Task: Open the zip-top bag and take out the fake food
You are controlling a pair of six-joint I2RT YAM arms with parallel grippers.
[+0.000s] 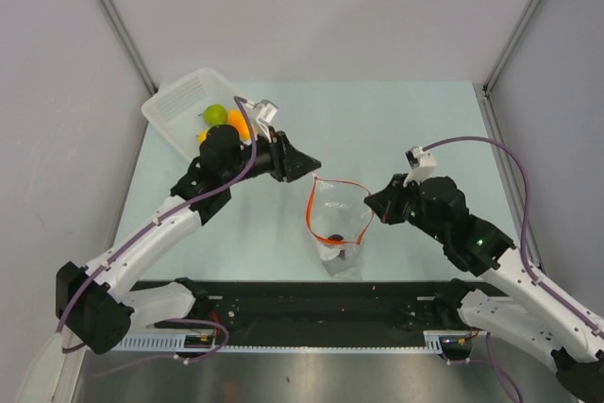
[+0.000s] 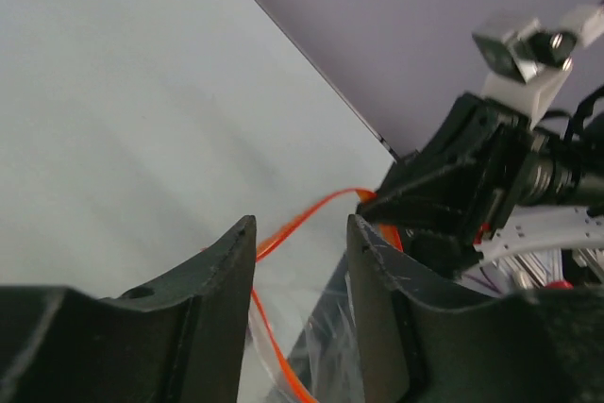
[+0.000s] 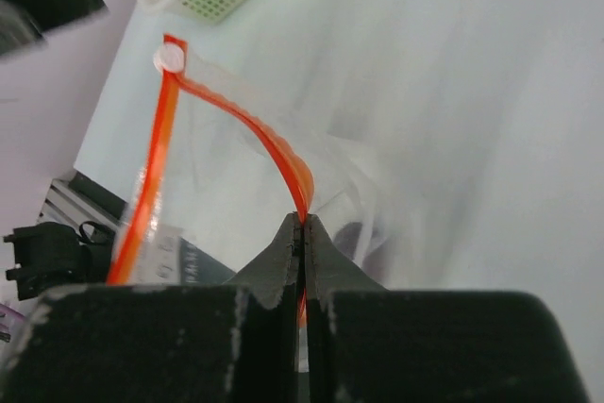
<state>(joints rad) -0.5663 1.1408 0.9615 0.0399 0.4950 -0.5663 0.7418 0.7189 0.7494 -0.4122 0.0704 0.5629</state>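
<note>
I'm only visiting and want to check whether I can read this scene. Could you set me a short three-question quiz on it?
1. True or false: the right gripper is clamped on the red-orange zip strip of the small clear plastic bag.
2. Where do the green and orange plastic fruits lie? A) in the white slotted plastic basket; B) on the bare table; C) inside the bag.
3. Fill in the blank: the left gripper is next to the bag's mouth with its jaws ____.

Key: 1 true; 2 A; 3 open.
</note>
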